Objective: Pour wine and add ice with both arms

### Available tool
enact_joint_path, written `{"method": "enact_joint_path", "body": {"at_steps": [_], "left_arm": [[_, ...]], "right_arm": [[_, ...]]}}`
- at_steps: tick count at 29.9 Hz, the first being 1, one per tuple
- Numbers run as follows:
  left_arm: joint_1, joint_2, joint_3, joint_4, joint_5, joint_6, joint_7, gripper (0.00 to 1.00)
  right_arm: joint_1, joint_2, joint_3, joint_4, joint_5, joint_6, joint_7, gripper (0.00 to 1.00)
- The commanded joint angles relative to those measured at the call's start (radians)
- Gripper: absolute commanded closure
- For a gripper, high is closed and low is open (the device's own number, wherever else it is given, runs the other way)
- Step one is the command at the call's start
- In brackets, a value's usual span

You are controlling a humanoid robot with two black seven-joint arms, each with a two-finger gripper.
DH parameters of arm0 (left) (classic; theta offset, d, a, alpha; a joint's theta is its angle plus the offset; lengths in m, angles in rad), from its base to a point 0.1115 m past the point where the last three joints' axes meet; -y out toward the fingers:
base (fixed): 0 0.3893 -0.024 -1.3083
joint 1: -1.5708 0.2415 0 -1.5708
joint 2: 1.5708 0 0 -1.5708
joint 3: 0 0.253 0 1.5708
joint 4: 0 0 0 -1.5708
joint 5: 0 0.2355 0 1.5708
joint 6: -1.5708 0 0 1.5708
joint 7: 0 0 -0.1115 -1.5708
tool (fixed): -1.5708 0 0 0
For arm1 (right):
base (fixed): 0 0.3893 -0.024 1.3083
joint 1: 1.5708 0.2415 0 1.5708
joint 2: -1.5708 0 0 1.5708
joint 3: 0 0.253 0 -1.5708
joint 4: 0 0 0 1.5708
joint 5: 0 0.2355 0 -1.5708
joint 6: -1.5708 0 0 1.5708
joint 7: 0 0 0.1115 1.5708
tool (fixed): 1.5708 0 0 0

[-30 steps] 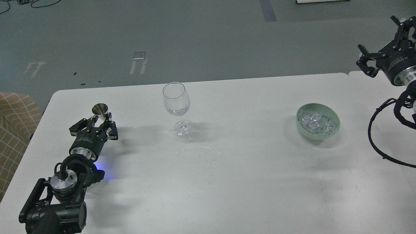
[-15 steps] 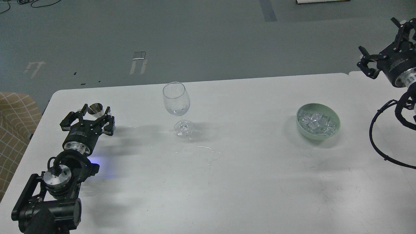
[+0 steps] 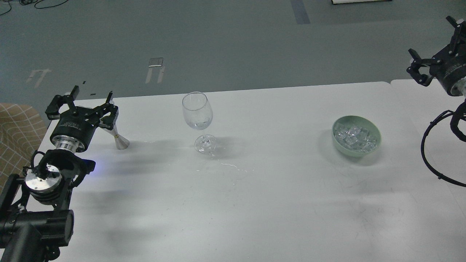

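Note:
A clear stemmed glass (image 3: pixel 197 111) stands upright at the table's middle; I cannot make out any wine in it. A steel jigger (image 3: pixel 121 142) stands on the table to its left, its top hidden behind my left gripper (image 3: pixel 84 105). That gripper is open and empty, raised over the table's far left edge. Ice (image 3: pixel 355 136), several clear cubes, fills a pale green bowl (image 3: pixel 377 142) at the right. My right gripper (image 3: pixel 434 51) is open and empty, high above and to the right of the bowl.
Thin wet streaks (image 3: pixel 229 166) lie on the white table (image 3: pixel 255 211) in front of the glass. A second white table (image 3: pixel 418 98) adjoins at the right. A tan checked seat (image 3: pixel 14 131) stands by the left edge.
My left gripper has drawn back from the jigger, up and to the left, uncovering the jigger's base. My right gripper has moved slightly right and up.

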Motion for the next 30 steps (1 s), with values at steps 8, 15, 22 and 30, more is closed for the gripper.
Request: {"method": "enact_joint_path", "body": {"at_steps": [8, 15, 22, 30], "left_arm": [[-0.110, 0.273, 0.150, -0.064, 0.180, 0.000, 0.047, 0.08], [-0.194, 0.275, 0.188, 0.022, 0.365, 0.009, 0.037, 0.07], [-0.309, 0.215, 0.208, 0.094, 0.351, 0.310, 0.031, 0.02], [-0.279, 0.118, 0.153, 0.036, 0.351, 0.233, -0.081, 0.02]], "right_arm": [[0.047, -0.007, -0.001, 0.051, -0.107, -0.001, 0.004, 0.00], [0.098, 0.017, -0.017, 0.043, -0.171, -0.001, 0.003, 0.00], [0.164, 0.051, -0.050, 0.034, -0.184, -0.003, 0.001, 0.00], [0.175, 0.099, -0.055, -0.003, -0.184, 0.000, -0.002, 0.00]]}}
